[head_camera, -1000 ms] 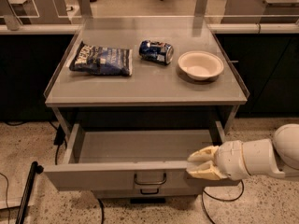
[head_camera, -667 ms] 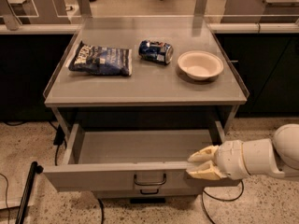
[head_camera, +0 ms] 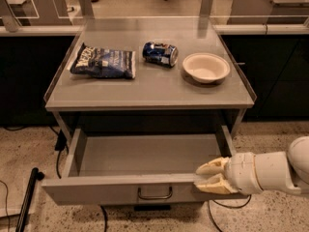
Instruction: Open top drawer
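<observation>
The grey table [head_camera: 149, 93] fills most of the view, standing on a speckled floor [head_camera: 19, 149]. Under its top, the top drawer [head_camera: 145, 153] is pulled well out towards the camera, its shallow grey tray open to view and bare inside. My white arm [head_camera: 270, 173] comes in from the lower right edge. My gripper [head_camera: 205, 176] sits at the right end of the drawer's front panel, right on its top rim. My cream fingers [head_camera: 211, 167] are opening over that rim and letting go of it, one inside the tray and one on the outer face. On the tabletop a dark blue chip bag [head_camera: 103, 62] lies flat at the left. A white bowl [head_camera: 205, 67] stands upright at the right. Between them, just beside the bowl, a blue can [head_camera: 160, 53] lies on its side. The small dark loop handle [head_camera: 154, 195] hangs at the centre of the drawer front, left of my gripper and apart from it.
</observation>
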You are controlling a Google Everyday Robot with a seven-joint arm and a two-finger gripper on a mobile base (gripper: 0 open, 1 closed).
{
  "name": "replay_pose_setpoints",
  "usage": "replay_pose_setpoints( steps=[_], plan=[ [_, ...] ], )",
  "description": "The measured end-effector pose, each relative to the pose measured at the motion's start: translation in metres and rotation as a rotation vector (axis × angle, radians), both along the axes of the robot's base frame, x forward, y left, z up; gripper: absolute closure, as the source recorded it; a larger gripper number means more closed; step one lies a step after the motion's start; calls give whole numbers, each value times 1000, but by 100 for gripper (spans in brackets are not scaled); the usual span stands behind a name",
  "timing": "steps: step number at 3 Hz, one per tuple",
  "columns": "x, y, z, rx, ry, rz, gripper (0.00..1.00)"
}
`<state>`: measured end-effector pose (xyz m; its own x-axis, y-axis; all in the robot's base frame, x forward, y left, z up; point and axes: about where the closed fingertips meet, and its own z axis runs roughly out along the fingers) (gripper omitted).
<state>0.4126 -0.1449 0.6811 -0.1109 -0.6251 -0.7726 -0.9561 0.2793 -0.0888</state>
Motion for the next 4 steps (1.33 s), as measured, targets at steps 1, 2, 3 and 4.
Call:
replay_pose_setpoints(
  steps=[1,2,3,4],
  plan=[
    [0,0,0,0,0,0,60],
    [0,0,0,0,0,0,28],
    [0,0,0,0,0,0,5],
    [0,0,0,0,0,0,0]
  ],
)
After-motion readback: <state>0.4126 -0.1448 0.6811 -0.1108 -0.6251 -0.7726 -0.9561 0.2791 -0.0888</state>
